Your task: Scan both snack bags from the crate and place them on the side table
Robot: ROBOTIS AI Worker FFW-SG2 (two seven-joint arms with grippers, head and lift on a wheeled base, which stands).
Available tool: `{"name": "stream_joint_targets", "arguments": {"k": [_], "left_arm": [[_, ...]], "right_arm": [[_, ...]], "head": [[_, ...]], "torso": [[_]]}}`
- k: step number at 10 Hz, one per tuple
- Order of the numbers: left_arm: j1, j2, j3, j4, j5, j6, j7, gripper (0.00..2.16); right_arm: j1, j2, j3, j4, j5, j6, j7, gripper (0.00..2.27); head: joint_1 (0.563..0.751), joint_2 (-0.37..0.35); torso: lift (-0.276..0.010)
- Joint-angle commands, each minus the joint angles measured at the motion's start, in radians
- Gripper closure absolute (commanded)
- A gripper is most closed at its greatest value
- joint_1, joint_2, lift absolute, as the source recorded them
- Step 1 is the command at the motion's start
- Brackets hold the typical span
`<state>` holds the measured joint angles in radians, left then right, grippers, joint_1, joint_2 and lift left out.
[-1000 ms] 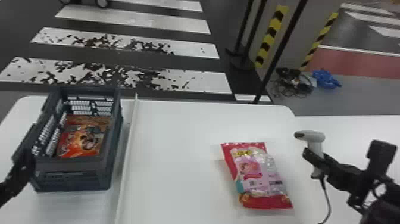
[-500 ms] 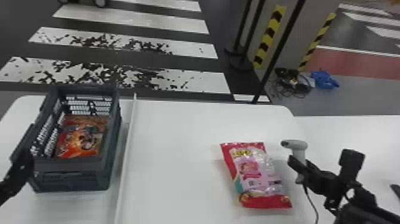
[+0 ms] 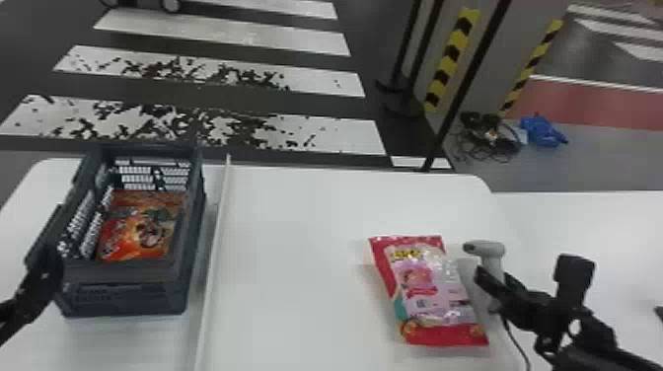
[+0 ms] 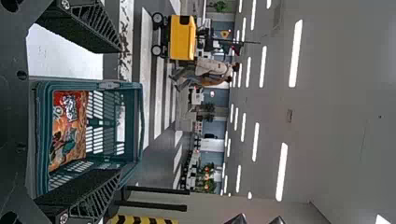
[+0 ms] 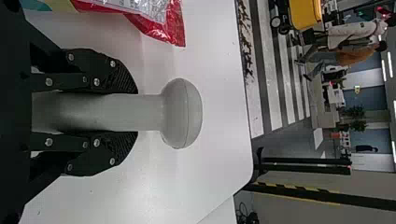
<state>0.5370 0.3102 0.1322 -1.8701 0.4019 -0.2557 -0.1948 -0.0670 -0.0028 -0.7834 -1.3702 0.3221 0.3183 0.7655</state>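
In the head view my right gripper (image 3: 491,282) is shut on the grey scanner (image 3: 486,248), just right of a red and pink snack bag (image 3: 429,291) lying flat. In the right wrist view my right gripper (image 5: 130,112) has the handle of the scanner (image 5: 181,113) between its fingers, and a corner of the bag (image 5: 161,23) shows. The left gripper (image 3: 47,269) is at the near left corner of the crate (image 3: 126,296). An orange snack bag (image 3: 140,232) lies inside. In the left wrist view the left gripper (image 4: 119,112) stands open before the crate (image 4: 88,85).
A thin white raised strip (image 3: 213,276) runs along the table between crate and loose bag. The scanner's cable (image 3: 515,343) trails to the near edge. Another white table surface (image 3: 592,217) adjoins on the right.
My right gripper has moved left with the scanner, coming close to the red and pink bag. The left arm, the crate and both bags look unmoved.
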Motion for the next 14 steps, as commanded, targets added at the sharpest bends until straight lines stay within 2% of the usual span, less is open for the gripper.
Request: {"name": "stream_joint_targets", "arguments": {"k": [1,4,5,6,7,8,9,11,12,14], "left_arm": [[0.000,0.001,0.001,0.000,0.001,0.000,0.000,0.08],[0.000,0.001,0.001,-0.001,0.001,0.000,0.000,0.08],[0.001,0.000,0.000,-0.001,0.001,0.000,0.000,0.08],[0.001,0.000,0.000,-0.001,0.001,0.000,0.000,0.08],[0.001,0.000,0.000,-0.003,0.000,0.000,0.000,0.08],[0.001,0.000,0.000,-0.003,0.000,0.000,0.000,0.08],[0.001,-0.002,0.000,-0.003,0.000,0.000,0.000,0.08],[0.001,-0.002,0.000,-0.006,0.000,0.000,0.000,0.08],[0.003,0.000,0.000,-0.006,0.000,0.000,0.000,0.08],[0.001,0.000,0.000,-0.006,0.000,0.000,0.000,0.08]], "right_arm": [[-0.007,-0.005,0.001,0.028,0.017,0.000,0.000,2.24],[-0.008,-0.014,-0.001,0.039,0.018,0.000,-0.006,2.24],[-0.008,-0.014,-0.002,0.039,0.018,0.006,-0.006,2.01],[-0.008,-0.014,-0.005,0.039,0.020,0.012,-0.009,1.46],[-0.007,-0.013,-0.010,0.034,0.020,0.009,-0.009,0.68],[-0.007,-0.013,-0.016,0.031,0.018,0.006,-0.012,0.48],[-0.007,-0.011,-0.020,0.028,0.018,0.009,-0.025,0.48],[0.006,-0.003,-0.030,-0.006,0.018,0.025,-0.028,0.22],[0.022,0.001,-0.034,-0.063,0.006,0.065,-0.028,0.12],[0.065,0.004,-0.047,-0.190,-0.061,0.203,-0.023,0.12]], "head": [[0.695,-0.214],[0.695,-0.211],[0.695,-0.213],[0.695,-0.216],[0.695,-0.218],[0.695,-0.222],[0.695,-0.226],[0.695,-0.235],[0.695,-0.240],[0.695,-0.254]], "torso": [[-0.098],[-0.098],[-0.098],[-0.098],[-0.098],[-0.098],[-0.098],[-0.098],[-0.098],[-0.098]]}}
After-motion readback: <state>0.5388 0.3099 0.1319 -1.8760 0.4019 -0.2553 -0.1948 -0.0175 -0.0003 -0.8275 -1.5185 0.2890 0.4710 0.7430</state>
